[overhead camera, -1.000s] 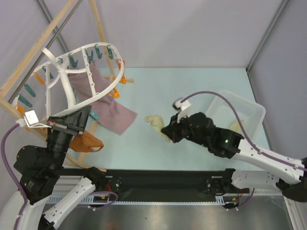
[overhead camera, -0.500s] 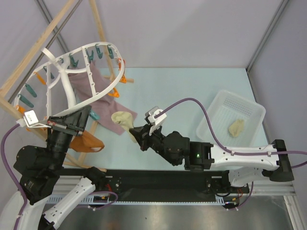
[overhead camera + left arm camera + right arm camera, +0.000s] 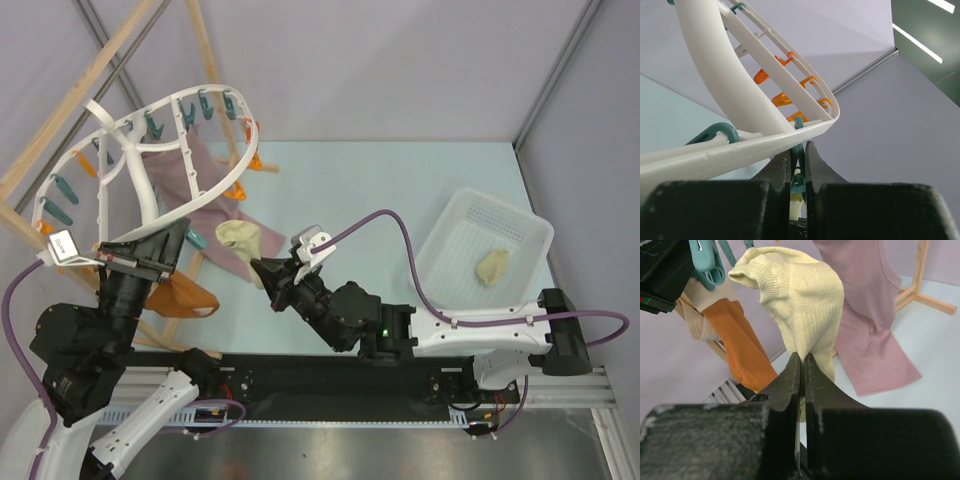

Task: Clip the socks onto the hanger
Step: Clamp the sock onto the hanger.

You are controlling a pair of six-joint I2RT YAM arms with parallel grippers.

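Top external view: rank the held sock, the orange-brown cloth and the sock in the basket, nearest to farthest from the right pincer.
1. Held sock: clamped in the right pincer, hanging just up-left of its tips.
2. Orange-brown cloth: to the pincer's lower left.
3. Basket sock: far right, inside the white basket.

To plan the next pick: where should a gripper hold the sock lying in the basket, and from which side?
Probably pinch across its middle from straight above: the sock lies on the basket floor, and the walls around it block a sideways approach.
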